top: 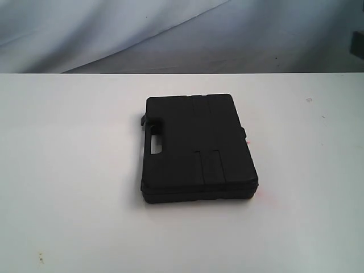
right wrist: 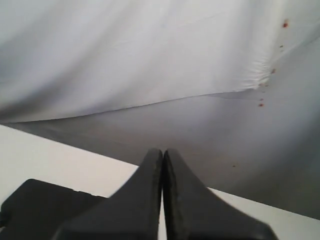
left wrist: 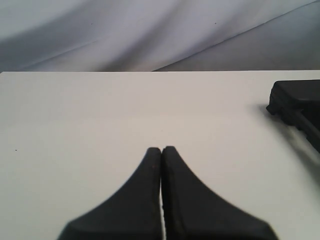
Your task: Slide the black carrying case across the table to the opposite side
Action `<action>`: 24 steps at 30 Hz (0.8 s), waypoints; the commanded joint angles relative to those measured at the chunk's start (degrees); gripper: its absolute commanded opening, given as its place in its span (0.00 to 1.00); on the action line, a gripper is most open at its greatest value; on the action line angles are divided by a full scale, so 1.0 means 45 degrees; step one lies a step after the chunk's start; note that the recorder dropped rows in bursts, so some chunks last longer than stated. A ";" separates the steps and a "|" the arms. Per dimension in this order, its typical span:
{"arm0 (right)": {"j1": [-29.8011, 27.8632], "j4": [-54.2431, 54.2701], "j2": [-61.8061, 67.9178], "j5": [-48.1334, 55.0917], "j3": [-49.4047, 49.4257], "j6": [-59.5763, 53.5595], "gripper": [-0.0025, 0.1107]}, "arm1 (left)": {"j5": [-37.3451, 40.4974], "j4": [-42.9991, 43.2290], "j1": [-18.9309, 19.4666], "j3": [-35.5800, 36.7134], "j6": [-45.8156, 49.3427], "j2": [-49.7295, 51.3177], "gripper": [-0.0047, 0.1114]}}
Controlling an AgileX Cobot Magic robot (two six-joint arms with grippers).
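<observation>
The black carrying case [top: 196,149] lies flat near the middle of the white table [top: 74,170], its handle on the left side. Only a dark bit of my right arm shows in the exterior view, at the upper right edge. In the left wrist view my left gripper [left wrist: 161,149] is shut with nothing between its fingers, hanging over bare tabletop; a corner of the case [left wrist: 297,107] shows off to one side, well apart from it. My right gripper [right wrist: 163,151] is shut and empty too, raised over the table's far edge, with part of the case [right wrist: 45,207] below and beside it.
A white draped cloth [top: 170,34] hangs behind the table's far edge. Faint red marks [top: 267,199] and small specks [top: 41,259] dot the tabletop. Red spots [right wrist: 285,24] stain the cloth in the right wrist view.
</observation>
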 commanded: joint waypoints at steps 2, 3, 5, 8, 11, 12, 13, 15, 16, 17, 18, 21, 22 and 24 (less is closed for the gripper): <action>-0.1355 0.1171 -0.2457 -0.0516 0.1819 -0.1611 0.02 | -0.0033 0.0000 0.0008 0.0060 -0.0042 -0.0019 0.04; -0.1541 0.1465 -0.2907 -0.0617 0.2129 -0.2151 0.02 | -0.0033 0.0000 0.0008 0.0060 -0.0042 -0.0019 0.04; -0.1850 0.2081 -0.3719 -0.0917 0.2679 -0.3076 0.02 | -0.0033 0.0000 0.0008 0.0060 -0.0042 -0.0019 0.04; -0.2048 0.2744 -0.4981 -0.1036 0.3462 -0.3628 0.02 | -0.0033 0.0000 0.0008 0.0060 -0.0016 -0.0019 0.04; -0.2080 0.3159 -0.6147 -0.1002 0.4178 -0.3702 0.02 | -0.0033 0.0000 0.0008 0.0060 -0.0016 -0.0019 0.04; -0.2080 0.3256 -0.6569 -0.0983 0.4459 -0.3900 0.02 | -0.0033 0.0000 0.0008 0.0060 -0.0016 -0.0019 0.04; -0.2080 0.3350 -0.6923 -0.0983 0.4687 -0.4173 0.02 | -0.0033 0.0000 0.0008 0.0060 -0.0016 -0.0019 0.04; -0.2080 0.3575 -0.7842 -0.0983 0.5259 -0.5231 0.02 | -0.0033 0.0000 0.0008 0.0060 -0.0016 -0.0019 0.04; -0.2080 0.3846 -0.8332 -0.0983 0.5513 -0.5741 0.02 | -0.0033 0.0000 0.0008 0.0060 -0.0016 -0.0019 0.04; -0.2080 0.4028 -0.8834 -0.0983 0.5735 -0.5954 0.02 | -0.0033 0.0000 0.0008 0.0060 -0.0040 -0.0019 0.04; -0.2080 0.4175 -0.9314 -0.0983 0.5931 -0.5983 0.02 | -0.0033 0.0000 0.0008 0.0060 -0.0040 -0.0019 0.04; -0.2080 0.4520 -1.0455 -0.0616 0.6338 -0.6071 0.02 | -0.0033 0.0000 0.0008 0.0060 -0.0040 -0.0019 0.04; -0.2080 0.4492 -1.0765 -0.0274 0.6435 -0.6276 0.02 | -0.0033 0.0000 0.0008 0.0060 -0.0040 -0.0019 0.04; -0.2080 0.4412 -1.1248 0.0446 0.6628 -0.6642 0.02 | -0.0033 0.0000 0.0008 0.0060 -0.0040 -0.0019 0.04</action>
